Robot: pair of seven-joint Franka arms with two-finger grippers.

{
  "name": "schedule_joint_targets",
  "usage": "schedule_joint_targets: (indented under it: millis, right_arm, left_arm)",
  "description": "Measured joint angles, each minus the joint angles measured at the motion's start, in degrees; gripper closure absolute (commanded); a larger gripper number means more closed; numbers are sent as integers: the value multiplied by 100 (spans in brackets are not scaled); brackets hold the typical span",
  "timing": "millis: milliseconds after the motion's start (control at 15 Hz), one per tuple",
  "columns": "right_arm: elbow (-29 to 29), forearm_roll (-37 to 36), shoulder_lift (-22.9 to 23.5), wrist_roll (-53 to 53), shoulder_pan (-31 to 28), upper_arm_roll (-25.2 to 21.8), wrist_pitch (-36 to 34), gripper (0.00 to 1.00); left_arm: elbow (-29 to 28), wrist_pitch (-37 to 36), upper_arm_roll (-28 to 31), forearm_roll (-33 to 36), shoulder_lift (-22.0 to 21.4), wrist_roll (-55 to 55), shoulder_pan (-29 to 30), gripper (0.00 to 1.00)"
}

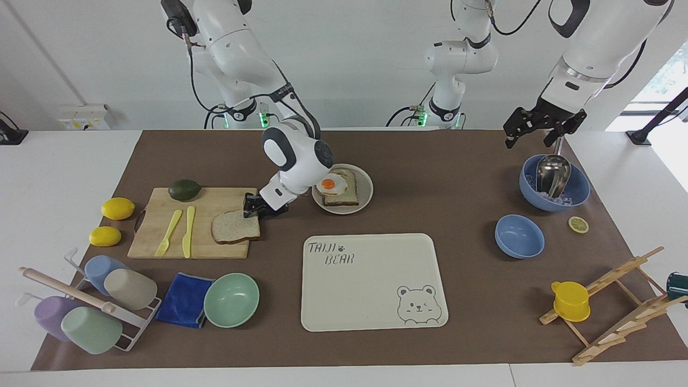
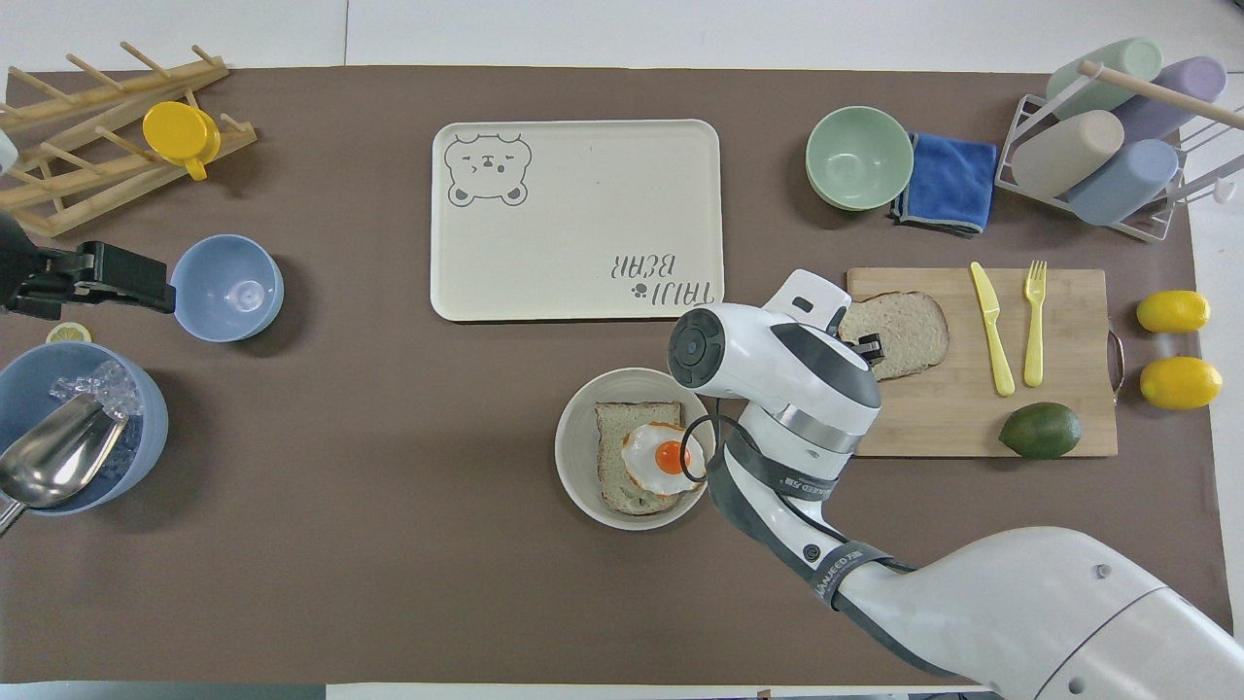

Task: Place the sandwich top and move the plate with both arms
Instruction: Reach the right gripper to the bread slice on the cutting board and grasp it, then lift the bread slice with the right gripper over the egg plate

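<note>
The sandwich top (image 1: 235,227) (image 2: 904,331) lies flat on the wooden cutting board (image 1: 215,201) (image 2: 933,418). My right gripper (image 1: 257,208) (image 2: 860,345) is down at the slice's edge nearest the plate, open, with one finger touching the crust. The beige plate (image 1: 367,188) (image 2: 573,457) sits beside the board and holds a bread slice with a fried egg (image 1: 330,185) (image 2: 661,455). My left gripper (image 1: 540,129) (image 2: 97,277) waits open in the air near the small blue bowl.
The cream bear tray (image 1: 373,279) (image 2: 573,219) lies farther from the robots than the plate. A yellow knife (image 1: 188,230), fork (image 1: 167,232) and avocado (image 1: 184,189) are on the board. A mint bowl (image 1: 231,299) and small blue bowl (image 1: 518,235) stand nearby.
</note>
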Motion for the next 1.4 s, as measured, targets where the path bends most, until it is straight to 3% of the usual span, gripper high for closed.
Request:
schedule_joint_targets:
  millis: [67,400,867,1200,1400]
  right_arm:
    - [0,-19,-3,0,3,26,0,100]
    - [54,-39,-17,-23,10,180,-101,100]
    - [1311,-39,238,-295,91,1271,-1988,100]
    - [2317,10,614,-269,913,1364,-2468,100]
    - [2452,28,735,483,1289,1464,-2312,100]
  left_arm:
    - [0,0,0,0,0,0,0,0]
    - [0,0,0,0,0,0,0,0]
    - [0,0,0,0,0,0,0,0]
    - [0,0,0,0,0,0,0,0]
    - [0,0,7,0,0,-15,36,0]
